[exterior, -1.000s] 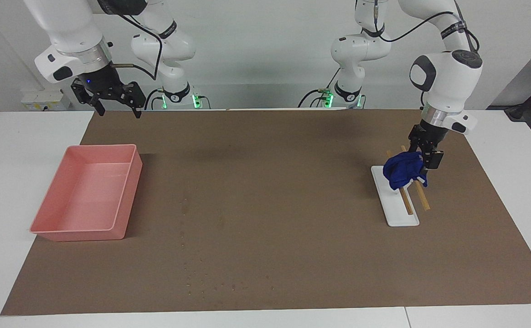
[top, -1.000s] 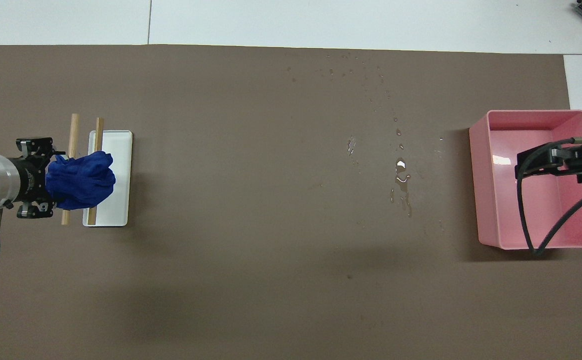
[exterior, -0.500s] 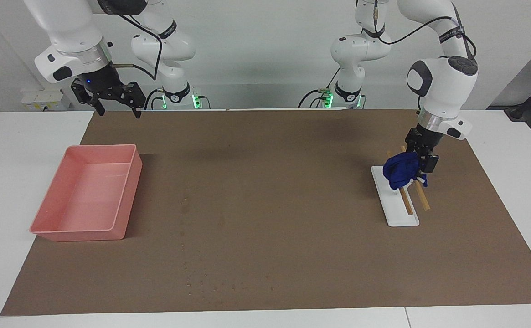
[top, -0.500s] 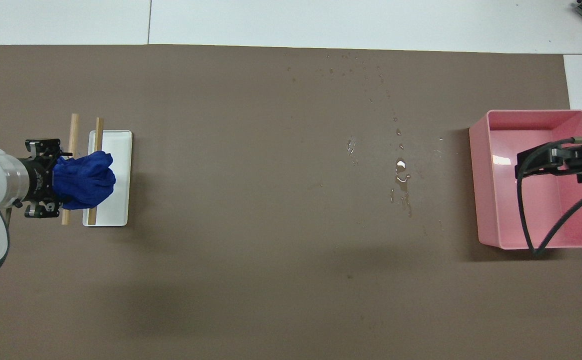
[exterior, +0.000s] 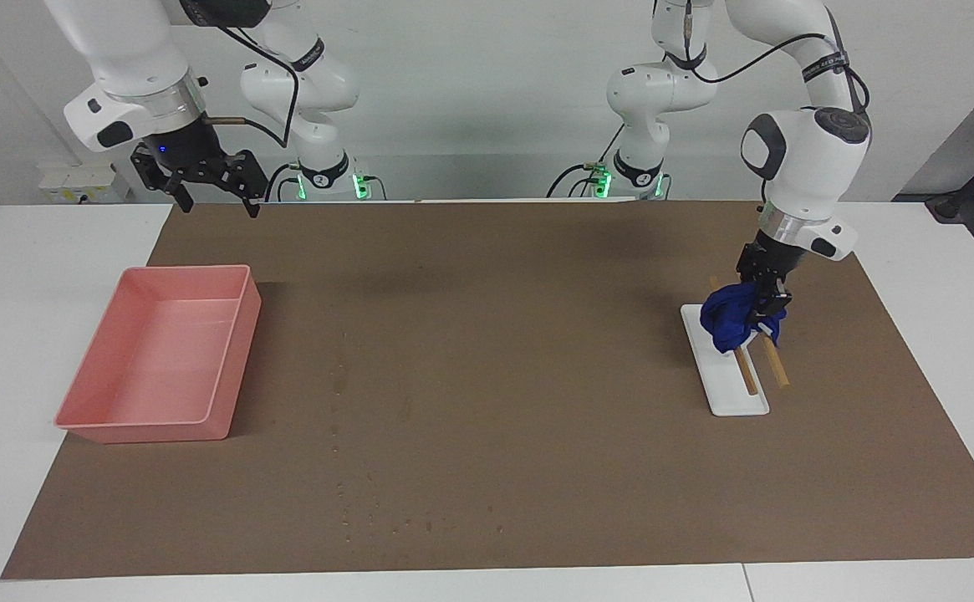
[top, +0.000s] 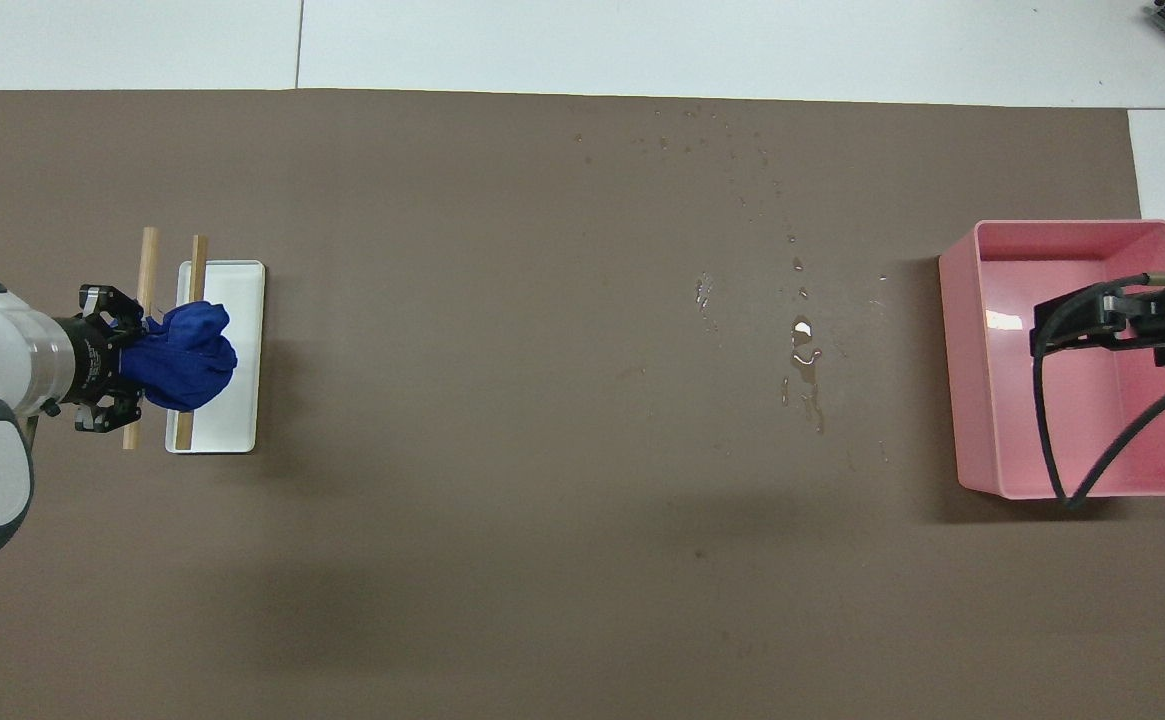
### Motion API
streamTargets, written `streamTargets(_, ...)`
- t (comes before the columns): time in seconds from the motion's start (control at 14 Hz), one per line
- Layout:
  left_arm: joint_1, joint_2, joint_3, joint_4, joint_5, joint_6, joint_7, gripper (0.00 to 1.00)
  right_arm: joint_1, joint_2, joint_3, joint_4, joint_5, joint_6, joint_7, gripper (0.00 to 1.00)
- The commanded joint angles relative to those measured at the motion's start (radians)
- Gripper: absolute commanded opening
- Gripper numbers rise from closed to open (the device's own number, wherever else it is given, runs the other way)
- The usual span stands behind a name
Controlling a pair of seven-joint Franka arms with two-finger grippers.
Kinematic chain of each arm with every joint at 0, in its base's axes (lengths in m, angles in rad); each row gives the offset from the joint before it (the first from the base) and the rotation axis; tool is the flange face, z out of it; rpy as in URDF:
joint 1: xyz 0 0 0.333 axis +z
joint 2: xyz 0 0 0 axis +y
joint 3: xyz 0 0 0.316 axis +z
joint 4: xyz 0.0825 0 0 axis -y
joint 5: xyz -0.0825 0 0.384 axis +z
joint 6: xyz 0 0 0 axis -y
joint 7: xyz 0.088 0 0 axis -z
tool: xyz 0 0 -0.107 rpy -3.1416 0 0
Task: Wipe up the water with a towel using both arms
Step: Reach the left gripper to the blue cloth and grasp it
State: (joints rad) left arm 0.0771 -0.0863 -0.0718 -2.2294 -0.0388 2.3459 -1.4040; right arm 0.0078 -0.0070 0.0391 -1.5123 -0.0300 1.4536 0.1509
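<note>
The deep-blue towel [exterior: 731,322] lies bunched on two wooden sticks [exterior: 774,366] over a white tray [exterior: 736,400], at the left arm's end of the table. It also shows in the overhead view [top: 187,345]. My left gripper [exterior: 767,293] is low at the towel, fingers half open and closing on its edge [top: 132,358]. The water [top: 804,352] is scattered droplets on the brown mat between the tray and the pink bin, with more specks [exterior: 386,522] farther from the robots. My right gripper [exterior: 212,199] hangs open and empty, high over the pink bin [exterior: 160,431].
The pink bin [top: 1072,228] stands at the right arm's end of the table, holding nothing I can see. The brown mat [exterior: 537,334] covers most of the white table. The sticks [top: 149,258] overhang the tray [top: 242,290] toward the left arm.
My left gripper has moved in on the towel and its fingers are closing, squeezing the cloth into a tighter lump. The right arm has not moved.
</note>
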Motion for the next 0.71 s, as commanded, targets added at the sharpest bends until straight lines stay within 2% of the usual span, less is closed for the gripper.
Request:
streamTargets(0.0,-0.014,0.014,0.007,0.019,-0.012,-0.04,0.0,0.0,-0.002,-0.024,0.005,-0.028,0.012,0.017,0.032,1.0)
streamTargets(0.21,-0.065,0.052,0.003,0.158,-0.022,-0.233,-0.018,0.0,-0.002,-0.024,0.005,-0.029,0.012,0.016,0.032,1.0)
streamTargets(0.29,-0.074,0.06,0.001,0.201,-0.064,-0.278,-0.03,0.0,-0.003,-0.024,0.005,-0.032,0.012,0.016,0.032,1.0)
streamTargets(0.43,-0.083,0.048,-0.002,0.246,-0.168,-0.324,-0.041,0.0,-0.002,-0.025,0.004,-0.032,0.012,0.017,0.05,1.0)
streamTargets(0.64,-0.106,0.013,-0.029,0.26,-0.254,-0.338,-0.101,0.0,-0.002,-0.028,0.005,-0.034,0.012,0.016,0.055,1.0)
